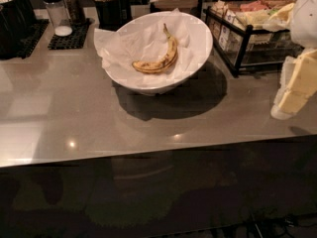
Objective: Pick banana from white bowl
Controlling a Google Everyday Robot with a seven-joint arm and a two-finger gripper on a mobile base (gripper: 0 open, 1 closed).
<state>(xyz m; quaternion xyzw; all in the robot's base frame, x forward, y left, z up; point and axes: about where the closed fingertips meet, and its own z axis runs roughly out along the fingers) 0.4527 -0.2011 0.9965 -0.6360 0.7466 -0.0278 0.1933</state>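
A curved yellow banana with brown speckles and a dark stem lies inside the white bowl, on crinkled white paper. The bowl stands on the grey counter, toward the back middle. My gripper, with pale yellow fingers, hangs at the right edge of the view, well to the right of the bowl and above the counter. It holds nothing that I can see.
A black wire basket of packets stands right of the bowl. A black cup of sticks and shakers on a black mat stand behind and left. The counter's front edge runs across the middle.
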